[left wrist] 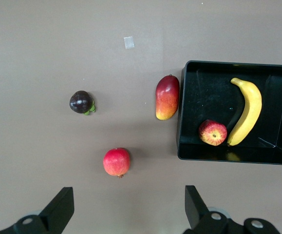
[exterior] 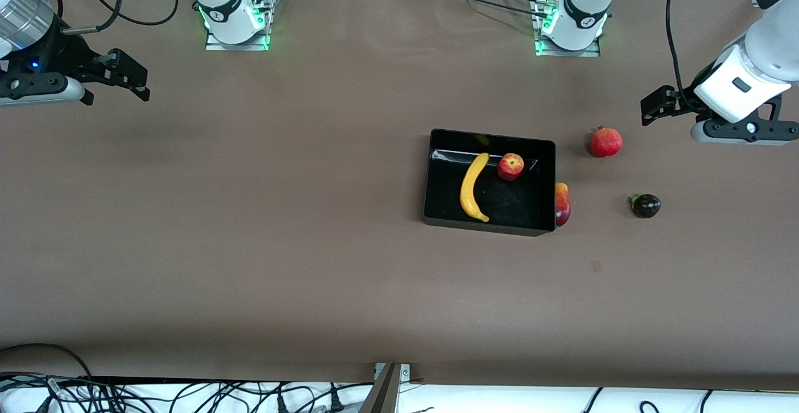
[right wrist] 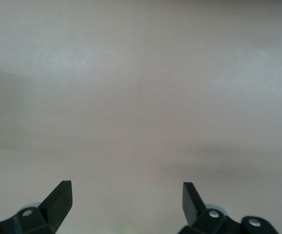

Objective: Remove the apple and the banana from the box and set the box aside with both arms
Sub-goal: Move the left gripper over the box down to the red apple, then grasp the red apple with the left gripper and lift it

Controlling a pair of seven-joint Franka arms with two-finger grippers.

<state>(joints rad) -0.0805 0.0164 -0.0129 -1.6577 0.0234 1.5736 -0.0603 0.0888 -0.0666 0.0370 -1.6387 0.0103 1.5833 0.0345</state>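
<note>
You had not begun the first step: nothing was lifted and both arms waited up in the air, well apart from the fruit.

Going across the front view from the right arm's end, the right gripper point(exterior: 128, 79) hung over bare table point(exterior: 249, 244) with its fingers spread wide and nothing between them; its wrist view showed only tabletop. Next came the box point(exterior: 437, 176), a shallow black bin toward the left arm's end of the table. In it lay the banana point(exterior: 472, 187), stretched along the floor, and just beside its upper tip the apple point(exterior: 510, 166), near the wall that faces the robots' bases. Touching the box's outer wall was a mango point(exterior: 562, 204). A pomegranate point(exterior: 605, 142) and a dark mangosteen-like fruit point(exterior: 645, 205) sat well apart from the box, the mangosteen nearer the front camera. Over that end hung the left gripper point(exterior: 661, 104), its fingers also wide apart and empty.

I judged the next move called for the left arm, being closest, to come down over the apple or banana without brushing the box wall.

Count: one box, one apple, one banana, one mango, one pomegranate, one dark fruit, two grippers.
</note>
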